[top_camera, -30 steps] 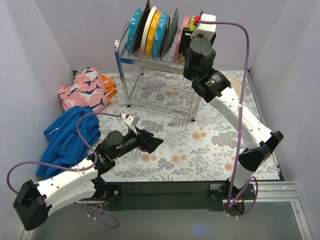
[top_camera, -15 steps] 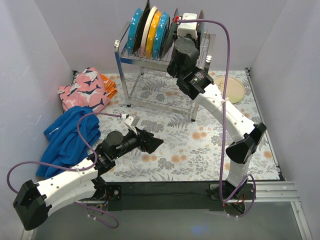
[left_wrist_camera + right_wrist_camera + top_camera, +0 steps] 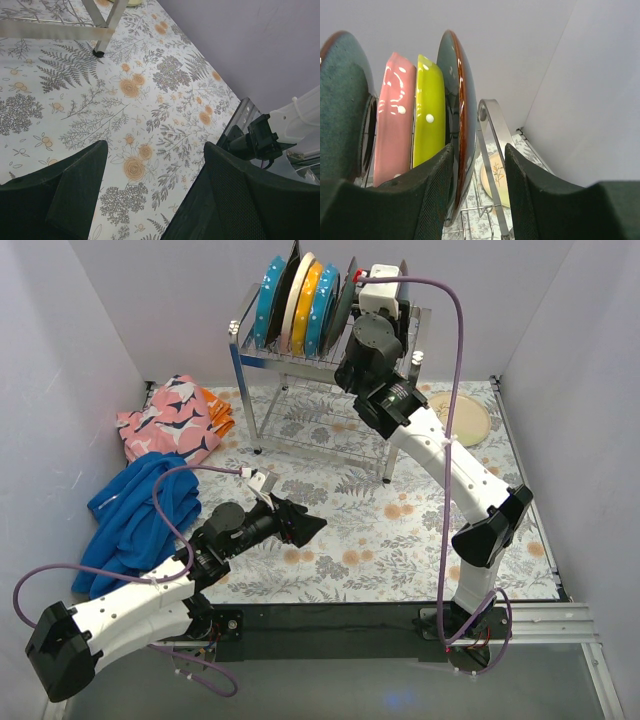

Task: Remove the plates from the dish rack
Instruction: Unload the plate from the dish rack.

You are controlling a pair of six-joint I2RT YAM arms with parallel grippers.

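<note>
Reaching over the right end of the dish rack (image 3: 300, 365), the right claw (image 3: 479, 155) is half open, with clear space between its fingers and nothing pinched that I can see. Directly beyond it stands the dark plate with a brown rim (image 3: 451, 100), the outermost in its row. The lime green plate (image 3: 427, 110) and the pink plate (image 3: 395, 110) stand just beside it, and the rack's end hoop (image 3: 490, 130) rises on the other side. More plates (image 3: 300, 305) stand upright in the slots further left, and one cream plate (image 3: 462, 418) lies flat on the tabletop (image 3: 400, 530) to the right of the rack. The step in hand looks like taking that dark end plate. To do it well, one finger should slip into the narrow gap next to the lime green plate while the other drops between the brown rim and the hoop, so the wire is not caught. The glaze is probably slick, so grip deep, then lift straight up out of the slot before swinging away. The left claw (image 3: 155, 200) hangs wide open and empty above the tabletop, well apart from the rack.
</note>
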